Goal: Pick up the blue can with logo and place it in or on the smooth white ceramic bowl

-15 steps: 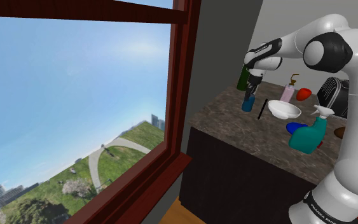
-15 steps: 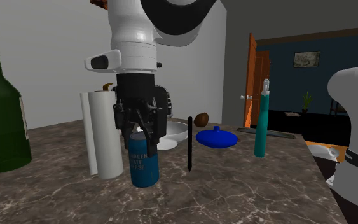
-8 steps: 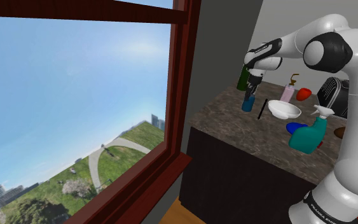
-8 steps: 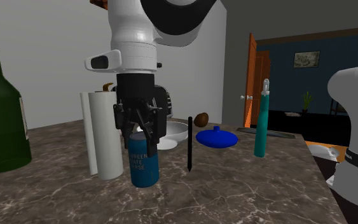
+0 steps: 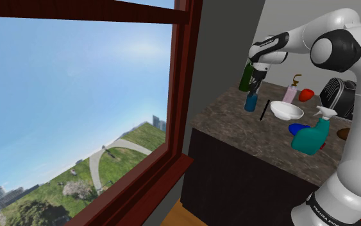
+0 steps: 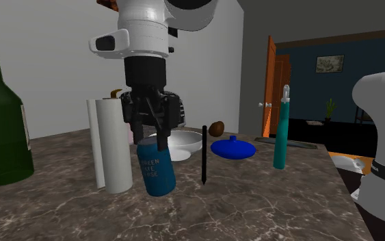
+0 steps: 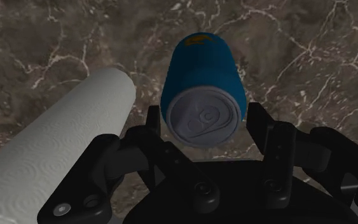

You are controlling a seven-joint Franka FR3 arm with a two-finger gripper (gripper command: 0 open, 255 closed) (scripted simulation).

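Note:
The blue can (image 6: 155, 171) with pale lettering stands tilted on the marble counter (image 6: 252, 205), its top leaning toward the paper towel roll. My black gripper (image 6: 150, 140) hangs straight down over it, fingers clasping only the can's top rim. Looking along the hand, the can's silver lid (image 7: 203, 118) sits between my two fingers (image 7: 257, 124), and its blue body (image 7: 203, 70) slants away. From the shoulder camera the can (image 5: 251, 102) is under my gripper (image 5: 256, 86) at the counter's far corner. The white bowl (image 5: 286, 111) rests to the can's right, also seen behind the can (image 6: 186, 142).
A white paper towel roll (image 6: 112, 144) stands close beside the can, a green bottle (image 6: 3, 123) farther off. A black pen (image 6: 204, 154) stands between can and bowl. A blue lidded dish (image 6: 233, 147), teal spray bottle (image 5: 312, 135), pink dispenser (image 5: 290, 92) and black appliance (image 5: 339, 96) crowd the counter.
My hand has risen and the fingers have slid up to the can's top. The can, upright before, now leans and has barely lifted.

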